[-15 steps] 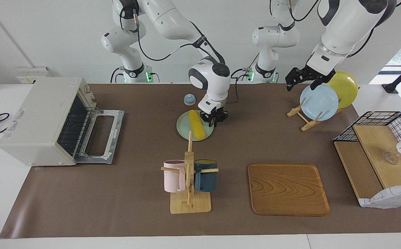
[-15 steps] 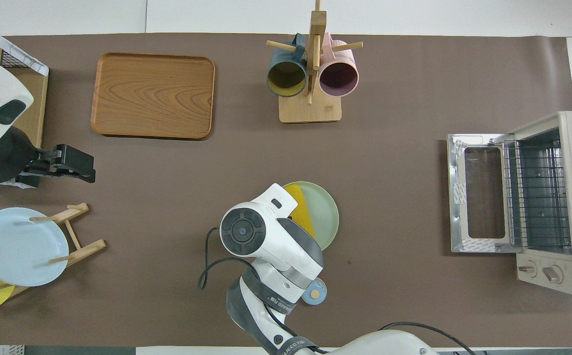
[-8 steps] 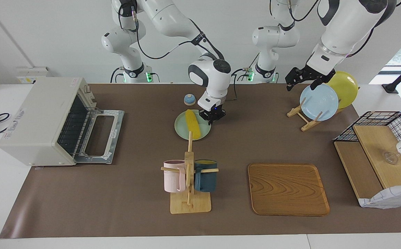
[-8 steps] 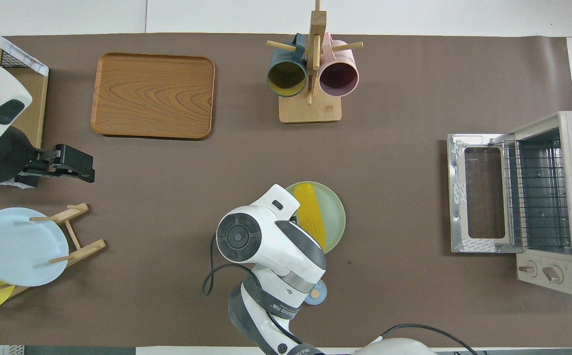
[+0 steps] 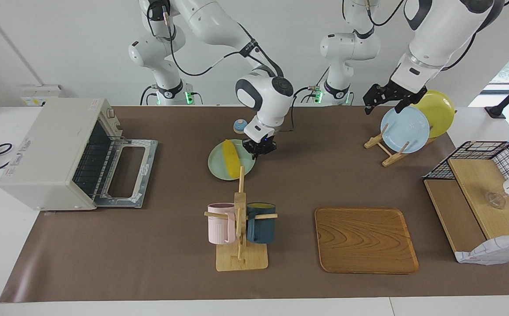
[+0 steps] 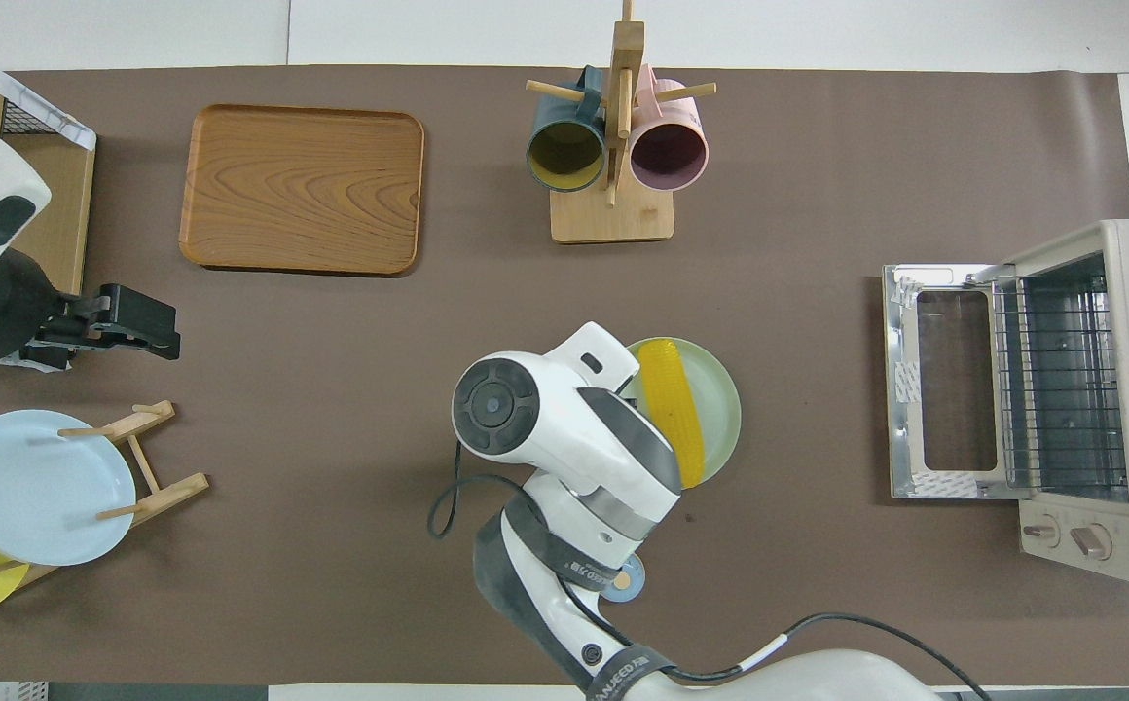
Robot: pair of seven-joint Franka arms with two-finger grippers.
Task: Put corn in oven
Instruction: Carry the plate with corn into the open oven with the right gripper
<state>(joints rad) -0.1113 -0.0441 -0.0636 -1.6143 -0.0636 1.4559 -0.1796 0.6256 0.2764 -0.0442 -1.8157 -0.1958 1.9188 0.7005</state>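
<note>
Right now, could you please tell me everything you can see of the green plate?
The green plate is round, pale green and shallow, with a smooth glossy look. It sits between the mug stand and the robots, toward the open oven. The corn lies across it. The right gripper, shut, grips its rim at the edge away from the oven.

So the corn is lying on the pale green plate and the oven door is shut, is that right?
Not quite. The door of the oven is open, folded down flat in front of it, as the facing view shows. The corn does lie on the pale green plate.
</note>
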